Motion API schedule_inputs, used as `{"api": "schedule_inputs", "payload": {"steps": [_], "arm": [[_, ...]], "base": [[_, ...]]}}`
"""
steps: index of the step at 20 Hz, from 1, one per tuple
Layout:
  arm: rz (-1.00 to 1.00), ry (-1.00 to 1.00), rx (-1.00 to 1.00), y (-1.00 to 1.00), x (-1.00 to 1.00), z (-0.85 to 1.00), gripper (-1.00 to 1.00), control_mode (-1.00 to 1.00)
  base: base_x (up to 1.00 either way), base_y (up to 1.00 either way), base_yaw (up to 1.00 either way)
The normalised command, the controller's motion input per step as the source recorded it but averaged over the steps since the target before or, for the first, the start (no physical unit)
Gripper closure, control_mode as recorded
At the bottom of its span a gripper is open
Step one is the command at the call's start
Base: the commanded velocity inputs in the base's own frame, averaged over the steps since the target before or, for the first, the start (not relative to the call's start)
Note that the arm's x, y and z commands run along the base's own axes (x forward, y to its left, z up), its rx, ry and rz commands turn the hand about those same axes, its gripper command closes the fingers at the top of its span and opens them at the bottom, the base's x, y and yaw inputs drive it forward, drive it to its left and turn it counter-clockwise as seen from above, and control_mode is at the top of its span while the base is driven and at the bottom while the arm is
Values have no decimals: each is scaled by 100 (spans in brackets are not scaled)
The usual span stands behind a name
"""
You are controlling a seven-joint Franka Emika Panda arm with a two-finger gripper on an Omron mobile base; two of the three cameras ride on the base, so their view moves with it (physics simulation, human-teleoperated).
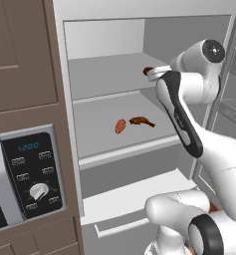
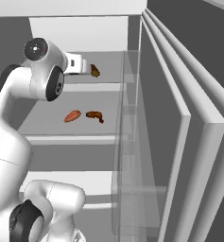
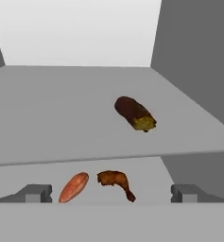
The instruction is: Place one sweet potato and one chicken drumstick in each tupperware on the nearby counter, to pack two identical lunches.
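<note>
Fridge shelf (image 3: 61,108) (grey) carries sweet potato (image 3: 135,113); gripper (image 3: 111,193) wide.

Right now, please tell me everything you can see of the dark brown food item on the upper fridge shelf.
The dark brown food item is a short, thick, log-shaped piece with a dark reddish-brown skin and one cut end showing a rough, yellowish inside; it may be a baked sweet potato. It lies on its side on the upper shelf, toward the right wall, alone, and nothing but the shelf touches it. The open gripper is short of it. In the left base view it is mostly hidden behind the arm.
</note>
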Motion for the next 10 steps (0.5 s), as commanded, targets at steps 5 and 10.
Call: {"api": "schedule_inputs", "payload": {"steps": [5,10], "arm": [[1,0,0,-30,62,-13,-100,-100],[3,1,0,-34,59,0,-100,-100]], "base": [[0,0,0],[0,0,0]]}}
